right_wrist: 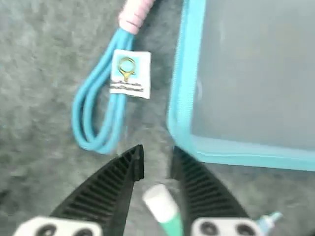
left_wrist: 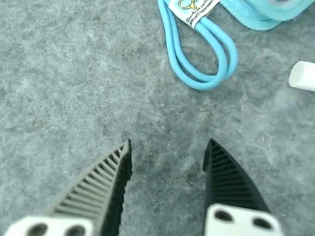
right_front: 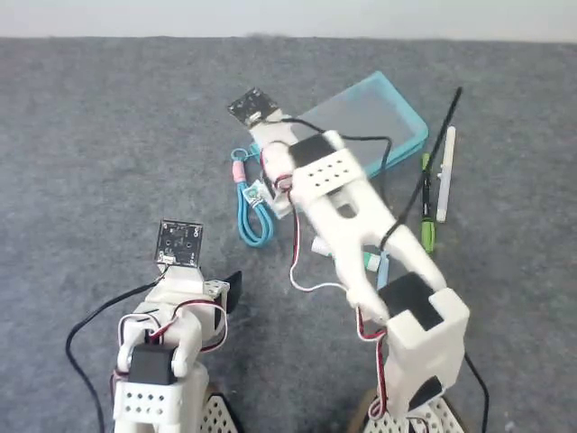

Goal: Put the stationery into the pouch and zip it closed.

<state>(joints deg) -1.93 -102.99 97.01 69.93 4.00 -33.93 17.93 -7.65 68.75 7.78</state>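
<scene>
The right gripper (right_wrist: 157,148) hangs just above the desk (right_front: 108,135) with its two black ribbed fingers a narrow gap apart and nothing clamped between them. Its tips sit off the near corner of the pouch (right_wrist: 246,73), between that corner and the blue cord loop (left_wrist: 203,83). In the right wrist view a white-capped green marker (right_wrist: 162,209) shows in the gap behind the fingertips. It lies on the desk under the arm, and I cannot tell whether it touches either finger. A light blue pen tip (right_wrist: 269,218) pokes in close beside the marker. The cord runs from the pouch's corner through a pink bead (right_wrist: 137,12), carries a small white label (right_wrist: 129,73), and spreads flat at about 8 o'clock from the pouch in the high view. The pouch itself, teal-edged with a clear face, lies flat at roughly 1 o'clock from the desk's middle. At about 4 o'clock from it, near but apart, a white pen (right_front: 444,176) and a green pen (right_front: 427,230) lie side by side outside the pouch. The left gripper (left_wrist: 170,143) rests low at about 7 o'clock on the desk with its fingers spread wide, holding nothing, bare grey surface between them. The cord loop lies ahead of it at about 1 o'clock, well clear of the tips.
</scene>
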